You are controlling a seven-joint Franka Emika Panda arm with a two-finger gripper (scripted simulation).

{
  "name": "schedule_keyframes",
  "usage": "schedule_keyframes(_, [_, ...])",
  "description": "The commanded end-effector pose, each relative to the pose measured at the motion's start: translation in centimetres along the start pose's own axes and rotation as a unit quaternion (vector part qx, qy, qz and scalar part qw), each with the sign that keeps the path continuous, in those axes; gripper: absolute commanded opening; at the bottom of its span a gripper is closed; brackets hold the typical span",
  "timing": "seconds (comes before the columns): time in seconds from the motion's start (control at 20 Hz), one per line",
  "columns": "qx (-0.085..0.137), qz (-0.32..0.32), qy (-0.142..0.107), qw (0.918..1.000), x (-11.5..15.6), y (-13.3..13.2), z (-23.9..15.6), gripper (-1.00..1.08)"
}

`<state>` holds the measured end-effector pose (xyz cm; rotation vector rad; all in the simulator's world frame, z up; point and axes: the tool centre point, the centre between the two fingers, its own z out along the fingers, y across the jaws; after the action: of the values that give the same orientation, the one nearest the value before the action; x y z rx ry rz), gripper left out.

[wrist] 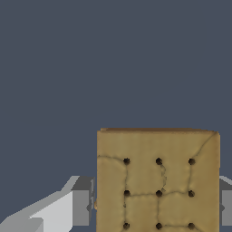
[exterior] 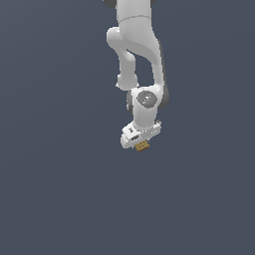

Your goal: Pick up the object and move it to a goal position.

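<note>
The tool of the white arm clamps the object, a small tan block, between its fingers, one against each side. The block sits directly at the tool's tip, its dotted face toward the wrist camera. Its long axis cannot be judged; no goal marker shows.

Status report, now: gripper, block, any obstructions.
Gripper shut on the tan block, fingers against both its sides. Block at the hand's tip in the exterior view. Nothing else in view, no goal marker seen.
</note>
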<state>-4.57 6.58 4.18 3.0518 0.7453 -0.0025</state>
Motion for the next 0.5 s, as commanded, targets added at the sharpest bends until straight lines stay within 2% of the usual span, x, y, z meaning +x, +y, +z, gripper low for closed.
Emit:
schedule_keyframes(0.0, [0.000,0.000,0.001,1.0000,0.8,0.5,-1.5,-1.00])
schedule_keyframes(0.45, [0.001,0.000,0.001,1.0000,4.4,2.7,-8.5,-1.00])
